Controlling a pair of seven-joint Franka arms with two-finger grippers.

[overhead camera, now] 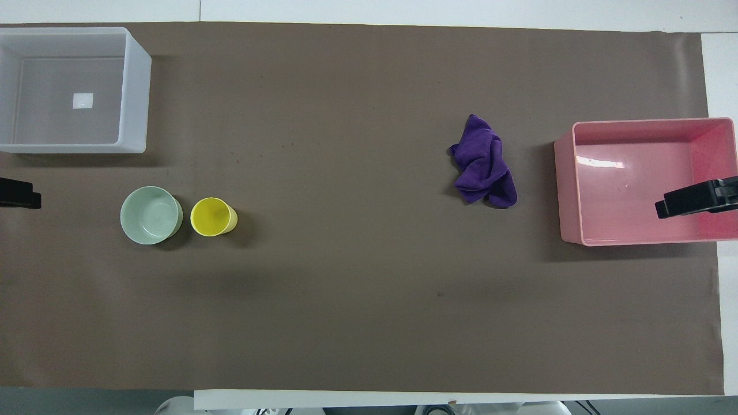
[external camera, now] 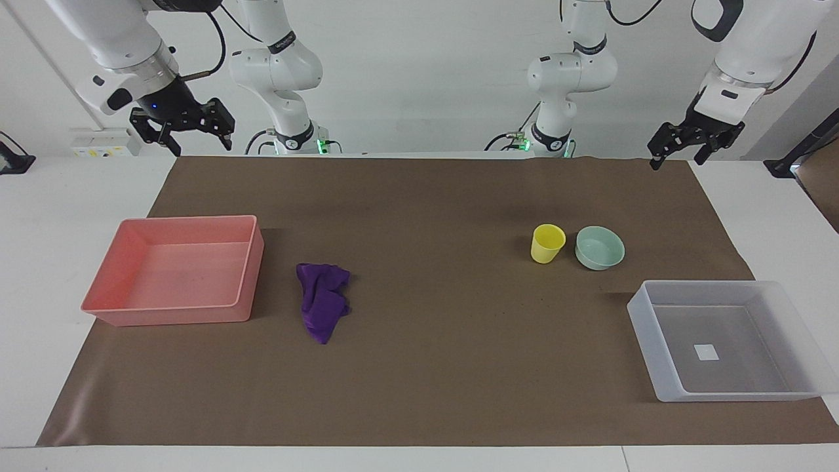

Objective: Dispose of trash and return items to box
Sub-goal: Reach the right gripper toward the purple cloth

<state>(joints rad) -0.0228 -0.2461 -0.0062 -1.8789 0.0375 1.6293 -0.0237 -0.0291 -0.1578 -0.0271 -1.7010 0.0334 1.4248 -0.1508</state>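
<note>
Well apart from both grippers' open fingers point(external camera: 227, 128), purple rag point(external camera: 322, 299), cup point(external camera: 547, 243), bowl point(external camera: 600, 248).

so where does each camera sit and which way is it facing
Facing view: high across the table, looking at the robots; both arms show, left pincer and right pincer raised, open.
Overhead view: above the robots' end, looking steeply down; only pincer tips show at the edges.
Shared: crumpled purple cloth rag, yellow plastic cup, mint-green round bowl, translucent grey plastic tray, pink rectangular tray.

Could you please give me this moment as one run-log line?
rag, cup, bowl on mat | box empty | left gripper, right gripper raised, open
</note>
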